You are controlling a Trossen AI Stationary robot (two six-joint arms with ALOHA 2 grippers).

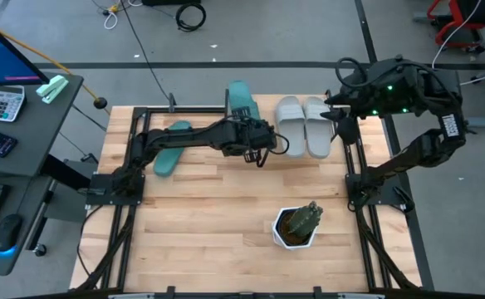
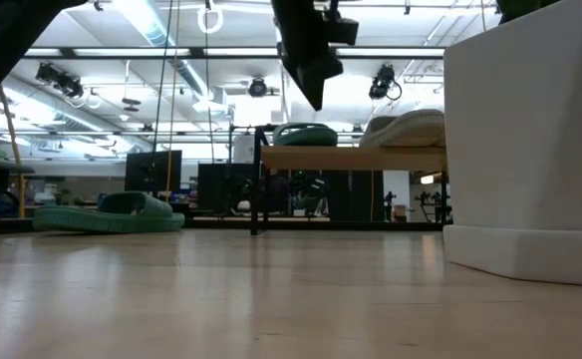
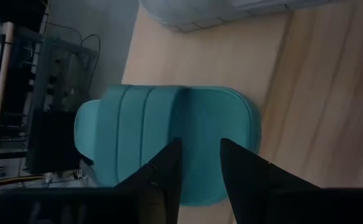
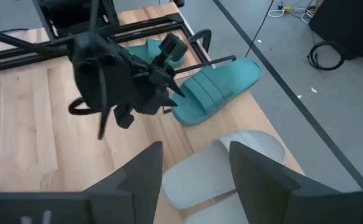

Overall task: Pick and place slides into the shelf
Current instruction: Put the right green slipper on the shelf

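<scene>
One teal slide (image 1: 241, 98) lies sole-down on the shelf (image 2: 351, 158) at the table's far edge, its toe end past the shelf's edge. The light grey pair (image 1: 305, 124) lies beside it on the same plank. A second teal slide (image 1: 170, 152) lies flat on the table to the left. My left gripper (image 3: 200, 149) hangs open just above the shelved teal slide's (image 3: 169, 118) near end, with clear space between them in the low view. My right gripper (image 4: 194, 155) hovers open high over the grey pair (image 4: 231, 162), nothing between its fingers.
A white pot with a green plant (image 1: 296, 226) stands on the table's near right part; in the low view it fills the right side (image 2: 530, 150). Black frame rails (image 1: 130, 158) run along the table's left and right edges. A desk with a keyboard stands beyond the left edge.
</scene>
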